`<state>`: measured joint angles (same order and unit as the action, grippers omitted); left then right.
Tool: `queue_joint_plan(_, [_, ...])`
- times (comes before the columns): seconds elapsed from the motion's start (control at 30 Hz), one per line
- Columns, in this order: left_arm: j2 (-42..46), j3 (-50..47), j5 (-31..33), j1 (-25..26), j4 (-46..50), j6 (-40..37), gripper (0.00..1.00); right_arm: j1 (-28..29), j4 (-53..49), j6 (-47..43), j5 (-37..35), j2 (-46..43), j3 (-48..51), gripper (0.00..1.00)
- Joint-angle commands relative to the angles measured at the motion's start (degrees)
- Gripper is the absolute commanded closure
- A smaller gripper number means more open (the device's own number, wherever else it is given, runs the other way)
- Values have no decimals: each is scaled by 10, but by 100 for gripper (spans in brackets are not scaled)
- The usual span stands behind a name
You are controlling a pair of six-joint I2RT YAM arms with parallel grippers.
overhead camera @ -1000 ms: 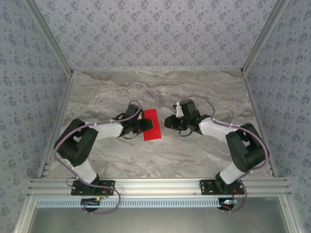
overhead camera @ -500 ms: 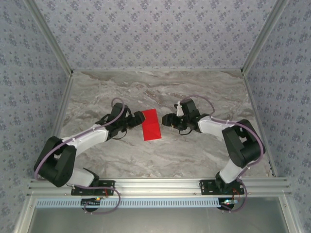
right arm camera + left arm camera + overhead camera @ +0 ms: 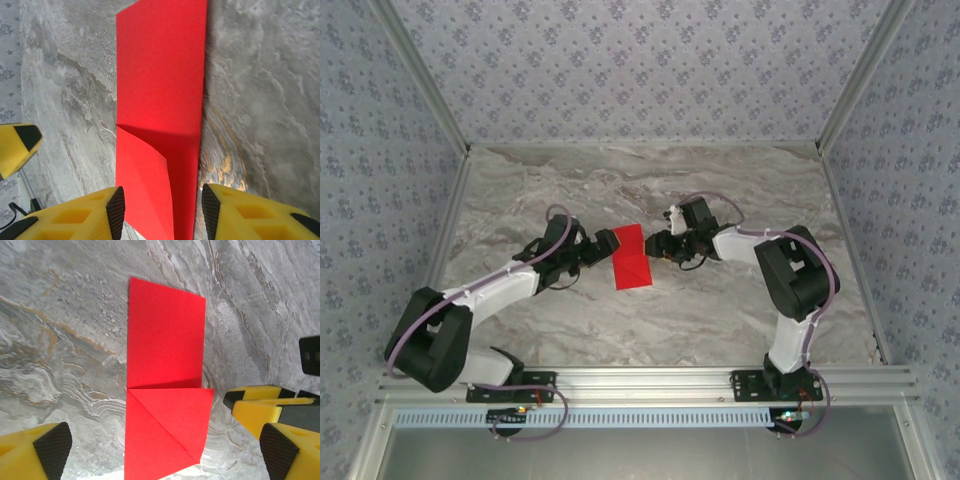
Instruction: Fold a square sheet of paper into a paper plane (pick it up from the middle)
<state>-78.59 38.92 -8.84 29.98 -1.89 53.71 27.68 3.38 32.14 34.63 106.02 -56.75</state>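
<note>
1. The square sheet of paper [image 3: 631, 258] is lying on the worktop [image 3: 720, 310], its long axis running from 12 to 6 o'clock.
2. The left claw [image 3: 608, 243] is standing wide open at its 9 o'clock; the right claw [image 3: 655, 247], half-open and empty, is hovering at 3 o'clock, equally near.

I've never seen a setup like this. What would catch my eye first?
The bright red sheet of paper stands out first. It lies in the middle of the grey marble table, folded into a narrow strip with a diagonal fold at one end. Next come the two black-and-white arms reaching in from either side, with the left hand and the right hand open and flanking the paper.
</note>
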Motion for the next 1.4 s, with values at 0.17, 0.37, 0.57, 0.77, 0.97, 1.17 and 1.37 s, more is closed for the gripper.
queue_joint_plan(0.17, [-34,-18,-46,-3,-65,40,1,3,-33,-51,38,51,-58,58])
queue_joint_plan(0.37, [-40,-17,-47,-4,-71,45,1,4,-38,-67,62,65,-67,60])
queue_joint_plan(0.57, [-53,-17,-60,-2,-88,54,1,5,-47,-81,78,75,-74,62])
queue_joint_plan(0.77, [-76,-15,-93,0,-119,66,3,5,-57,-90,83,84,-82,70])
queue_joint_plan(0.97, [-97,-13,-126,5,-153,76,11,-5,3,-53,77,78,-56,90])
queue_joint_plan(1.17, [-116,-17,-148,8,-187,89,22,-16,52,-24,86,67,-33,95])
queue_joint_plan(1.37, [-140,-11,-159,12,-210,102,40,-23,72,-7,91,66,-22,95])
